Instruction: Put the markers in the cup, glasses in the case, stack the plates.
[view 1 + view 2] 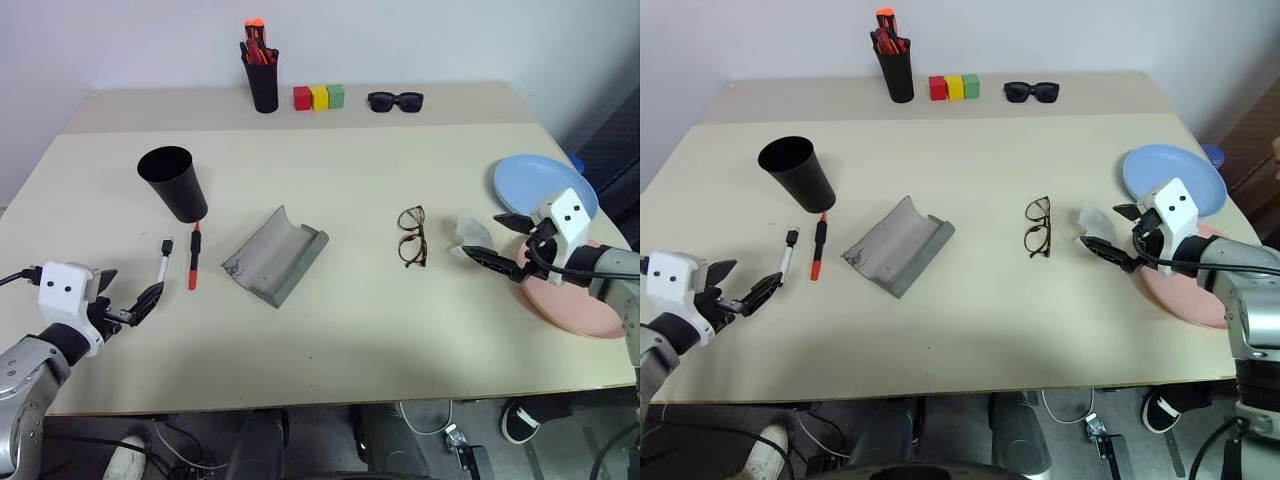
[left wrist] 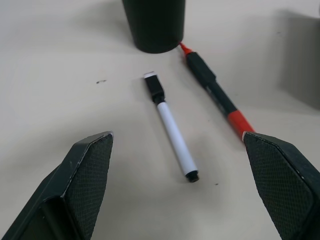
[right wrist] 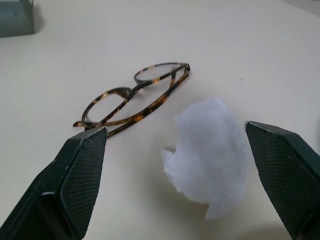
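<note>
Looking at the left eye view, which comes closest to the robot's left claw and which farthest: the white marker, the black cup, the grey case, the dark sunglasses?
From the left gripper, open:
1. White marker, just ahead of it.
2. Black cup, beyond the marker.
3. Grey case, lying open toward the table's middle.
4. Sunglasses, far back by the wall, toward the right.

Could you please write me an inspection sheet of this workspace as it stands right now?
Surface: beige table, bare at the front.
Job's things: white marker and red marker lie beside the upright cup; case lies open; glasses folded on the table; blue plate and pink plate unstacked.
Clutter: tissue, pen holder, three blocks, sunglasses.
Grippers: left gripper open, empty; right gripper open, empty.
Cables: cable at the left wrist.
Surroundings: white wall.
</note>
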Motion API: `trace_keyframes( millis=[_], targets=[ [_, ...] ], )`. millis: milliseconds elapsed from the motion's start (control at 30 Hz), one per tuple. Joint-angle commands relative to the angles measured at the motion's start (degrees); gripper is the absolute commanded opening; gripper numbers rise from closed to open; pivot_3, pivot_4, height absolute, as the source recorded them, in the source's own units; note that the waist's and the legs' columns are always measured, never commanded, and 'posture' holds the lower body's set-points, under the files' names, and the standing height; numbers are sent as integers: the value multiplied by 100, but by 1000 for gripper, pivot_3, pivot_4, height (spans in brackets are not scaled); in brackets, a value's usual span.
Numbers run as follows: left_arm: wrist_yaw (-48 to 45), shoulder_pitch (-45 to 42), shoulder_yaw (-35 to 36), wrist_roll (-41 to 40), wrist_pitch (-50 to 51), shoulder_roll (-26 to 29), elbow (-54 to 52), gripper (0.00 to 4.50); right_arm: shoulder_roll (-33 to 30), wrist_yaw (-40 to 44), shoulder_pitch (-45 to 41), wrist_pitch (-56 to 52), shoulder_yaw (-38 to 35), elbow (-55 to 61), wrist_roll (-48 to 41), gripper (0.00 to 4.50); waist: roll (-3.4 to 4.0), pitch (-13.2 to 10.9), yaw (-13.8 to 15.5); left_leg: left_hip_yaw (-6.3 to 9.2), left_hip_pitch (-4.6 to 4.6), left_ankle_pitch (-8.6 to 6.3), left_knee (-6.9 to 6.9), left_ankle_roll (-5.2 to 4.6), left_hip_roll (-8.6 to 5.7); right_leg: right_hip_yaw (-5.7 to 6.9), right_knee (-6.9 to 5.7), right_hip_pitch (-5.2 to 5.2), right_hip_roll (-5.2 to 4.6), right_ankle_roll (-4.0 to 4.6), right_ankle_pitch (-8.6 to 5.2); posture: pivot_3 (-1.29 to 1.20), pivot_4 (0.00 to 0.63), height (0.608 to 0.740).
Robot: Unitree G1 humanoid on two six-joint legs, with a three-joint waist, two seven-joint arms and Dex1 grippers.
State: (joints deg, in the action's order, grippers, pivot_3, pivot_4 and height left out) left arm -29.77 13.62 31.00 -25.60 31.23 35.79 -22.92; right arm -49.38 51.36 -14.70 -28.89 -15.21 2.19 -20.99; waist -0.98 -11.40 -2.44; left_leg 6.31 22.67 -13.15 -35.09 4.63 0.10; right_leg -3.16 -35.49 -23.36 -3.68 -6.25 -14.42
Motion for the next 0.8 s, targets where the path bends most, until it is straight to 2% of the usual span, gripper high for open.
trace_keyframes(
  millis=[33,300,367,500,633,800],
  targets=[
    [255,-172,-79,29,97,-79,-203,4250,69,-46,-220,213,47,-52,21,4500,0,0,-1,0,0,0,-1,0,0,0,-1,0,0,0,0,0,150,740],
    [813,-685,-393,145,486,-155,-249,4250,271,-66,-479,120,394,366,-127,4500,0,0,4,1,-2,0,-2,0,0,0,-9,2,3,-1,2,0,150,740],
    [1236,-1039,-565,371,953,-81,-142,4250,433,-83,-570,-15,622,705,-220,4500,0,0,3,3,-5,1,-2,0,0,0,-14,2,5,-2,2,0,150,740],
    [2139,-2217,-707,537,2256,-211,475,4250,1310,-431,-769,-241,1524,1434,-207,4500,-4,0,-12,8,-19,1,-14,-1,0,0,-49,3,11,-11,-3,0,150,740],
    [2328,-3119,-1091,683,2933,-152,1005,4250,1827,-629,-670,-287,2049,1830,-123,4500,-7,0,18,16,-18,3,-11,2,-2,1,-58,2,11,-33,8,0,150,740],
    [2241,-3833,-1542,833,3603,35,1609,4250,2123,-813,-679,-390,2400,2147,-127,4500,-8,1,9,24,-11,3,-9,4,-7,6,-55,0,7,-39,8,0,150,740]
  ],
)
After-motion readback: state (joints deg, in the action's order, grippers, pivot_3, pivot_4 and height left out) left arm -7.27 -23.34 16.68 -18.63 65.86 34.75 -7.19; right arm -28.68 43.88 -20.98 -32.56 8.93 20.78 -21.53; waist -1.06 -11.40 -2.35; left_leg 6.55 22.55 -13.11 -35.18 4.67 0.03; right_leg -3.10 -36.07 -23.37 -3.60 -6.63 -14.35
